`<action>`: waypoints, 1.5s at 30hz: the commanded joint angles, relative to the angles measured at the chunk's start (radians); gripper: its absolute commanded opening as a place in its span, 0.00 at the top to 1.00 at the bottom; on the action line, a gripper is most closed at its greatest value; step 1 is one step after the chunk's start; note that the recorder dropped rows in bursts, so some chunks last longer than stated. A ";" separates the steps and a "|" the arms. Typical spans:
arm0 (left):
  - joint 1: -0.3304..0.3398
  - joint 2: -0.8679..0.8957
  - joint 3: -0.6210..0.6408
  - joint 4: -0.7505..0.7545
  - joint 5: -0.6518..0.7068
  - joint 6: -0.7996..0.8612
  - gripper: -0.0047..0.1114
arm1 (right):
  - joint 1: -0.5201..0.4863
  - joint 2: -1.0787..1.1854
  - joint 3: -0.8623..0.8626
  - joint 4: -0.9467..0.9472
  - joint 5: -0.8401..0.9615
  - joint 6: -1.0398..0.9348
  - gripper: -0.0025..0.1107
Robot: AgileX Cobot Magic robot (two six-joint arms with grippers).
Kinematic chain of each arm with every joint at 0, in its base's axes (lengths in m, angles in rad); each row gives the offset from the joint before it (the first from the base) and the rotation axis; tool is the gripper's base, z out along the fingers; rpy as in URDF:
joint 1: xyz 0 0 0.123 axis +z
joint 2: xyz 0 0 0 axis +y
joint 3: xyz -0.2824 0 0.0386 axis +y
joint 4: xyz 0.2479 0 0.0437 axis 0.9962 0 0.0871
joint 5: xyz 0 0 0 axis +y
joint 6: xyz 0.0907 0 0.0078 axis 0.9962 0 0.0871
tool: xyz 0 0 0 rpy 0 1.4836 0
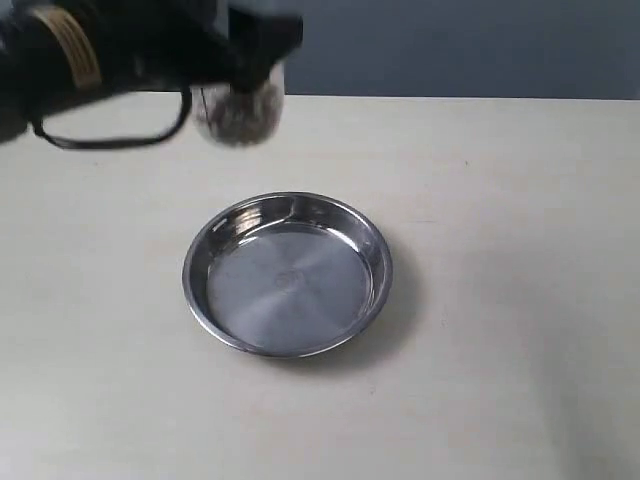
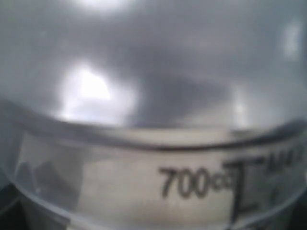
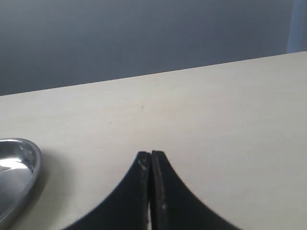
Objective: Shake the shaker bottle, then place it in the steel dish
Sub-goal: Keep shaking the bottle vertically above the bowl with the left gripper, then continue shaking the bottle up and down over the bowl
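Left jaws clamp the shaker bottle [image 1: 240, 112] aloft, apart from the steel dish [image 1: 288, 275]; only the left wrist view reads its scale (700cc). Right jaws sit pressed together, empty.

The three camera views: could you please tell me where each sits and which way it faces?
Exterior: raised, looking down on the table and steel dish; left tool grips the shaker bottle.
Left wrist: on the left arm, close against the bottle's 700cc mark; tool's fingertips visible at the bottom corners.
Right wrist: low, facing across the table to a grey wall; shut right tool shows.
Shared: exterior and right wrist see the dish.
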 commanded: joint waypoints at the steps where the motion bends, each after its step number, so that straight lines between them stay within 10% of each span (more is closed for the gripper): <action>1: -0.005 0.174 0.176 -0.057 -0.066 -0.098 0.96 | 0.001 0.002 0.001 -0.004 -0.013 -0.004 0.99; 3: -0.005 0.090 0.105 -0.049 -0.265 -0.072 0.96 | 0.001 0.002 0.001 -0.004 -0.013 -0.004 0.99; 7: -0.064 0.130 0.100 -0.012 0.028 -0.035 0.96 | 0.001 0.002 0.001 -0.004 -0.013 -0.004 0.99; 11: -0.067 0.133 0.090 -0.027 -0.140 -0.035 0.96 | 0.001 0.002 0.001 -0.004 -0.011 -0.004 0.99; 27: -0.121 0.150 0.108 -0.059 0.042 -0.004 0.96 | 0.001 0.002 0.001 -0.004 -0.016 -0.004 0.99; 45: -0.076 0.053 0.039 -0.115 -0.190 0.049 0.96 | 0.001 0.002 0.001 -0.004 -0.011 -0.004 0.99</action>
